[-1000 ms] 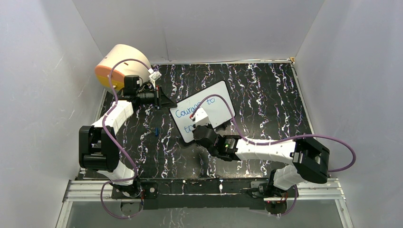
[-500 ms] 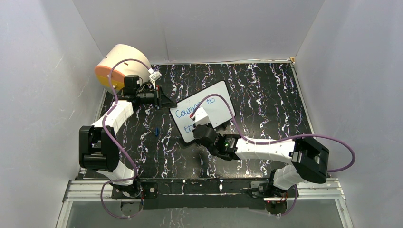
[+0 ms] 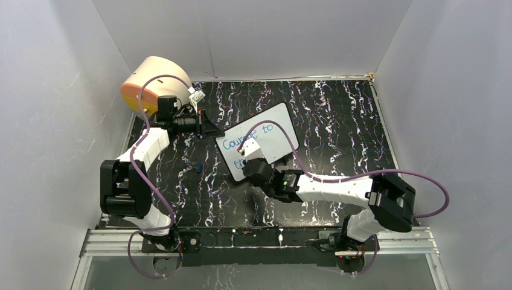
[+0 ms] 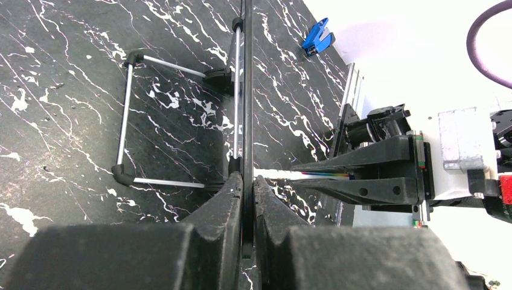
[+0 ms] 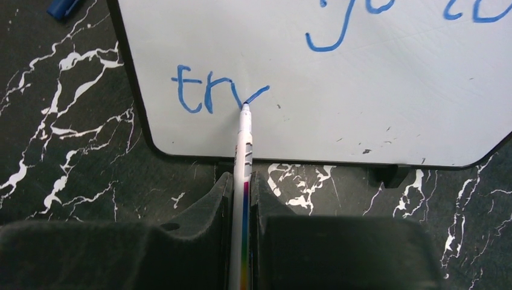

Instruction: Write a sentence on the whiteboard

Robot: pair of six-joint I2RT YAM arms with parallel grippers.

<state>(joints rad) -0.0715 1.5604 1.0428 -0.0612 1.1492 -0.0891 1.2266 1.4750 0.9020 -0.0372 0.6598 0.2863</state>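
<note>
Your whiteboard (image 5: 362, 90) was pale grey-white, black-rimmed, with blue writing (image 5: 205, 93); the bench (image 3: 338, 115) was black with white veins, the marker (image 5: 243, 145) white with a rainbow stripe, the drum (image 3: 148, 81) cream and orange.

The whiteboard (image 5: 362, 90) has a smooth, glossy pale face within a thin black plastic rim. The marker (image 5: 243, 151) has a smooth white plastic barrel. The fingers (image 5: 199, 217) of the right gripper (image 5: 241, 179) are matt black, faintly grainy plastic. The table (image 5: 72, 151) is a black, white-veined, marble-look surface with low sheen. The stand rods (image 4: 124, 115) are bright bare metal.
</note>
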